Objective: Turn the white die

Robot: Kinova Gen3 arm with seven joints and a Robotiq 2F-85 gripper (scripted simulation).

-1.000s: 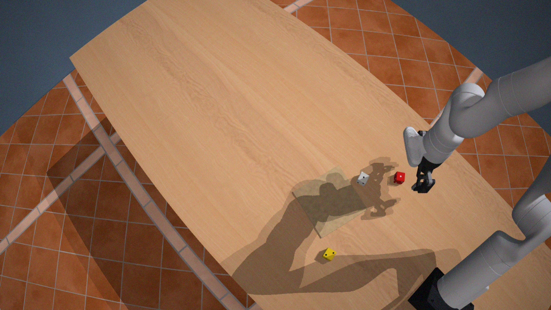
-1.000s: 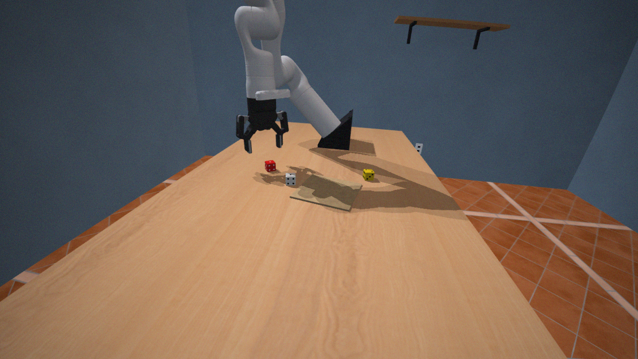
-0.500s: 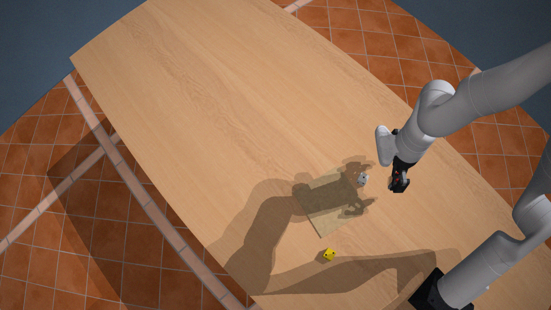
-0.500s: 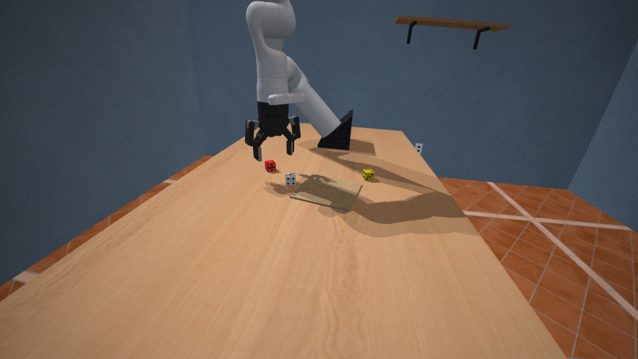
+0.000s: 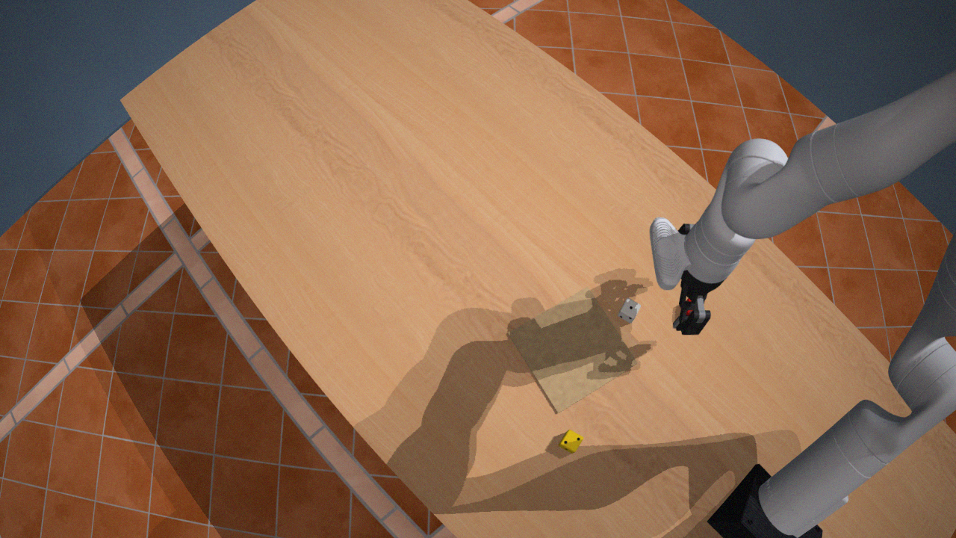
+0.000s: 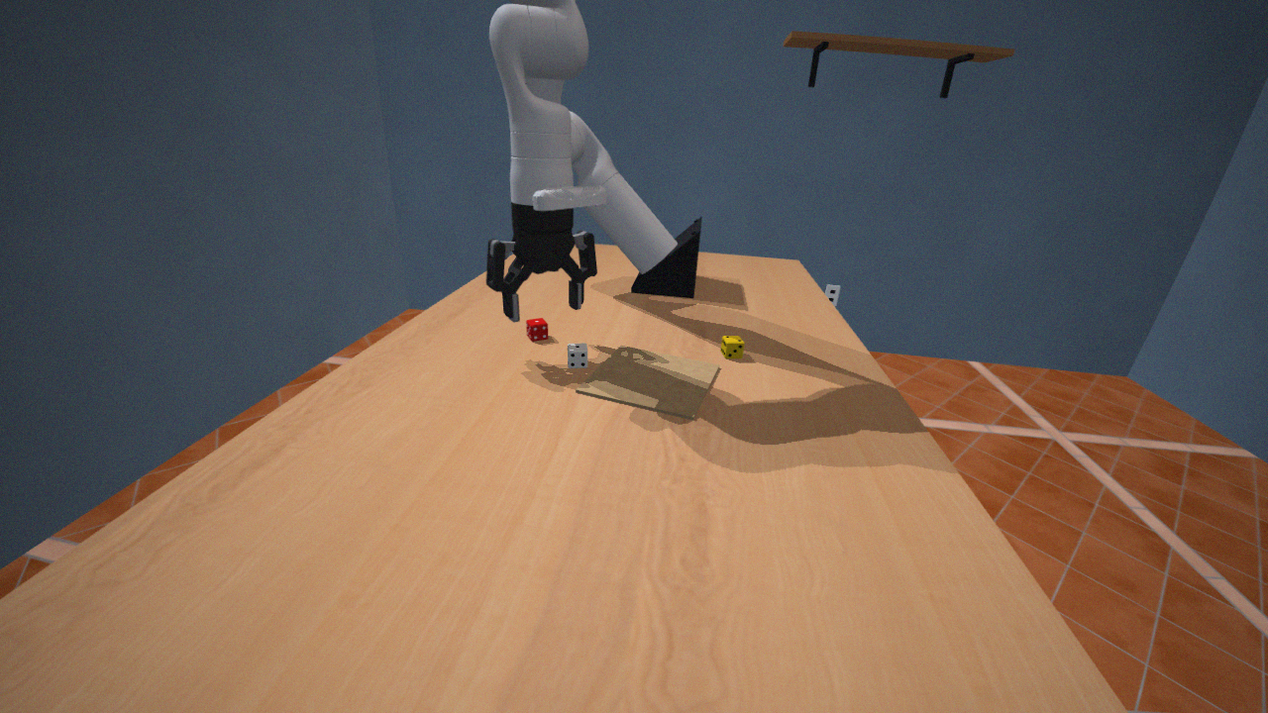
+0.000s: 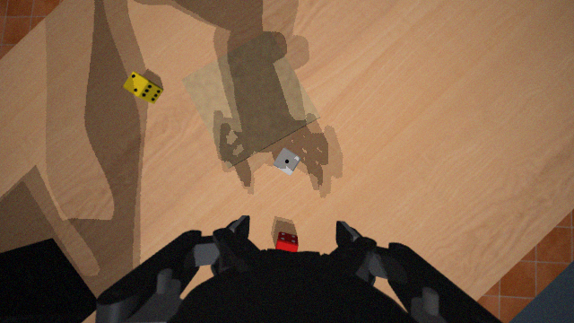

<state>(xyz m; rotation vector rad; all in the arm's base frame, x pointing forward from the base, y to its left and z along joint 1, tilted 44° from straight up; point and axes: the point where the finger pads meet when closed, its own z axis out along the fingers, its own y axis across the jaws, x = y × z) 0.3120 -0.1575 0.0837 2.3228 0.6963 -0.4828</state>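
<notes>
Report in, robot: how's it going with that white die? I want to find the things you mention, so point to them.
End effector (image 5: 691, 324) (image 6: 543, 310) (image 7: 291, 228) open, empty. White die (image 5: 629, 310) (image 6: 577, 356) (image 7: 286, 161) off the mat (image 5: 574, 391) (image 6: 691, 372) (image 7: 202, 90), showing 1. Red die (image 5: 688, 310) (image 6: 537, 330) (image 7: 287, 242) nearby, possibly in the way.
</notes>
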